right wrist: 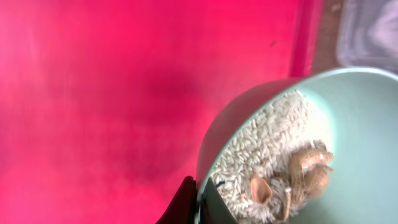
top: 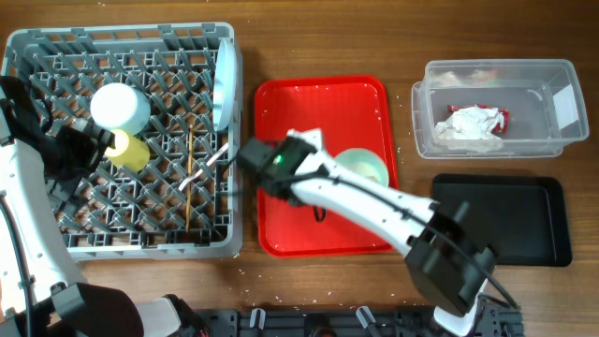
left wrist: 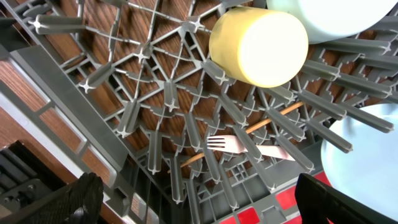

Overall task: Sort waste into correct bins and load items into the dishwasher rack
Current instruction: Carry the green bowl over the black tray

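Observation:
The grey dishwasher rack (top: 56, 239) holds an upturned pale blue bowl (top: 120, 108), a yellow cup (top: 131, 150), a plate on edge (top: 223, 84), a white fork (top: 211, 162) and chopsticks (top: 190, 183). My left gripper (left wrist: 211, 208) hangs open and empty over the rack, beside the cup (left wrist: 258, 46), with the fork (left wrist: 233, 144) below it. My right gripper (right wrist: 202, 202) is shut on the rim of the second pale blue bowl (right wrist: 360, 124), which is lifted above the red tray (top: 281, 103). That bowl (top: 365, 167) holds rice-like crumbs (right wrist: 267, 149) and beige scraps.
The clear tub (top: 552, 80) at the right holds the white napkin (top: 473, 126) and the red wrapper (top: 501, 114). The black tray (top: 505, 220) lies in front of it. A few crumbs lie on the table near the rack's front edge.

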You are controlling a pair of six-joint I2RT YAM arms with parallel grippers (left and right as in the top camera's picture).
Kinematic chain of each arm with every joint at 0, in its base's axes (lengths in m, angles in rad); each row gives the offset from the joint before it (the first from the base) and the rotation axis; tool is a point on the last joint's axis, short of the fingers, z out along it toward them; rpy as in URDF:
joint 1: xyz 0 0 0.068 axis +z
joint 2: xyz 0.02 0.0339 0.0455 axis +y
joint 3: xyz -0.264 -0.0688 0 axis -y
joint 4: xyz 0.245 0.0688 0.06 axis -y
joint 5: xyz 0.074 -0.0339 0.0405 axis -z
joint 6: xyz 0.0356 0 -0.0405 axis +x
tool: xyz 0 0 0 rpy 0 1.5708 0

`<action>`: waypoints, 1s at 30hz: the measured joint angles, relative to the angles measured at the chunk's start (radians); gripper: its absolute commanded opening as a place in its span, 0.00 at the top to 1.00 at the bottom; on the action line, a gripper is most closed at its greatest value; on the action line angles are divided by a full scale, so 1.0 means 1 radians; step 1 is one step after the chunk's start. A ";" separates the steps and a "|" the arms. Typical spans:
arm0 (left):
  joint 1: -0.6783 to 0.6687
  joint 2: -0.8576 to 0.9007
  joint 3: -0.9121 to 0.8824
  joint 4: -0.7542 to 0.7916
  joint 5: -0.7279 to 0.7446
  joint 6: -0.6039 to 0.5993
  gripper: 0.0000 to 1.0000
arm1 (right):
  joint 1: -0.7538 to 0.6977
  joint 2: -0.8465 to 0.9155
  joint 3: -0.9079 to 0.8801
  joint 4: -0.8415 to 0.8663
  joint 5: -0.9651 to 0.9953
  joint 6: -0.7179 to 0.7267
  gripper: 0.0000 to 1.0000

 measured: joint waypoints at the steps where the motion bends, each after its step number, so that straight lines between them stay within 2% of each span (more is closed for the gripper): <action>1: 0.000 0.000 0.000 0.000 0.000 0.000 0.00 | -0.042 -0.009 0.033 -0.021 0.004 0.017 0.96; 4: 0.000 0.000 0.000 0.000 0.000 0.000 0.00 | -0.218 -0.105 0.050 -0.051 -0.017 0.032 0.96; 8: 0.000 0.000 0.000 0.000 0.000 0.000 0.00 | -0.557 -0.322 0.056 -0.089 -0.105 0.016 0.96; 11: 0.000 0.000 0.000 0.000 0.000 0.000 0.00 | -0.880 -0.431 0.060 -0.105 -0.208 -0.078 0.96; 15: 0.000 0.000 0.000 0.000 0.000 0.000 0.00 | -1.139 -0.435 0.028 -0.078 -0.376 -0.220 0.96; 19: 0.000 0.000 0.000 0.001 0.000 0.000 0.00 | -1.305 -0.436 -0.085 -0.024 -0.559 -0.336 0.96; 27: 0.000 0.000 0.000 0.002 0.000 0.000 0.00 | -1.707 -0.436 -0.369 0.053 -1.063 -0.647 0.96; 30: 0.000 0.000 0.000 0.002 0.000 0.000 0.00 | -1.800 -0.436 -0.415 0.071 -1.193 -0.702 0.96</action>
